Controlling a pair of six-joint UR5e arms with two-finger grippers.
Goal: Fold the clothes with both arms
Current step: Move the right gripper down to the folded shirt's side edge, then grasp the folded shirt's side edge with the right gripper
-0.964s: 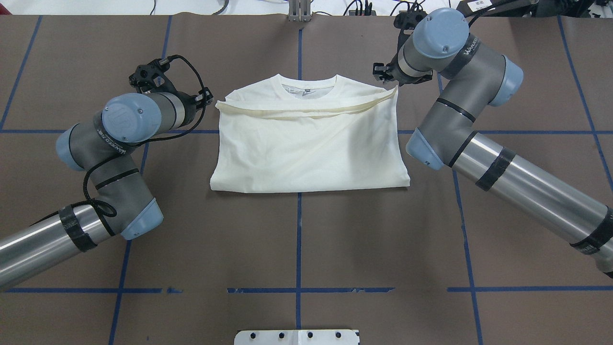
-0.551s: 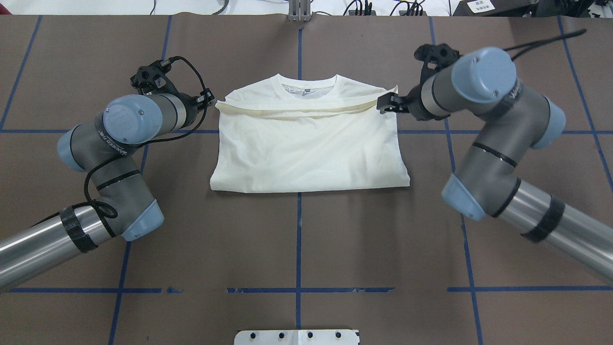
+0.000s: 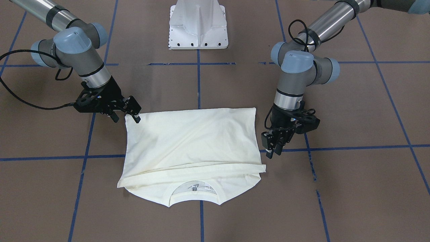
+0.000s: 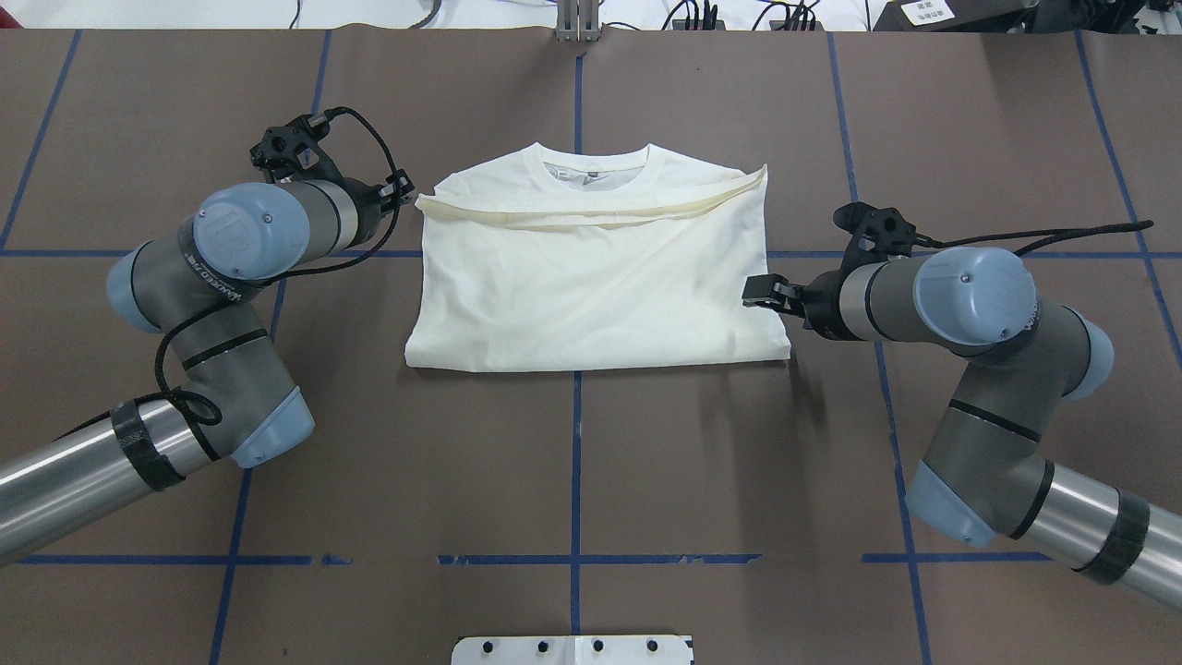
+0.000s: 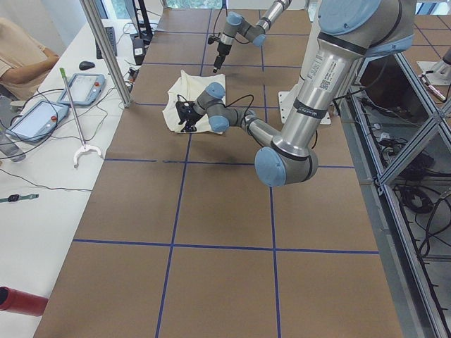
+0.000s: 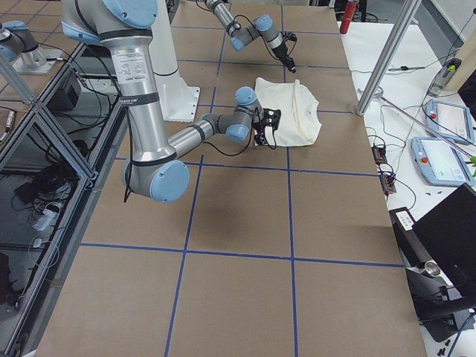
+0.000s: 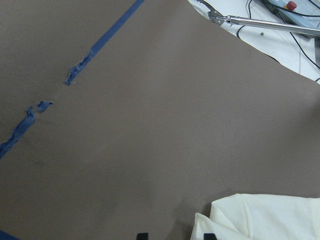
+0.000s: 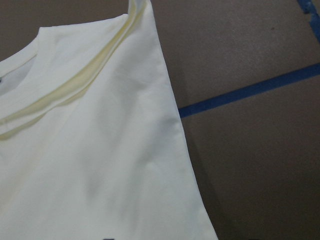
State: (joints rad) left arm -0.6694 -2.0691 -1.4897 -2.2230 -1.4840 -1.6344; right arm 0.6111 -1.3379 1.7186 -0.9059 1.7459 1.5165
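Note:
The cream-white T-shirt (image 4: 591,286) lies folded on the brown table, plain side up, its hem doubled up to just below the collar; the print is hidden. It also shows in the front view (image 3: 191,141). My left gripper (image 4: 404,189) is open beside the shirt's far left corner, low over the table (image 3: 271,149); its wrist view shows that corner (image 7: 265,217) by the fingertips. My right gripper (image 4: 759,291) is open at the shirt's right edge near its near corner (image 3: 126,116). The right wrist view shows that edge (image 8: 90,150) between the fingers.
The white pedestal base (image 3: 198,23) stands at the robot's side of the table. Blue tape lines (image 4: 577,462) cross the brown surface. Beyond the far edge a side table holds tablets (image 5: 84,88), a grabber tool (image 5: 81,148) and a metal pole (image 5: 106,49).
My right arm has swung from the shirt's far right corner back along its right edge to near the front corner. The left arm and the shirt have hardly moved.

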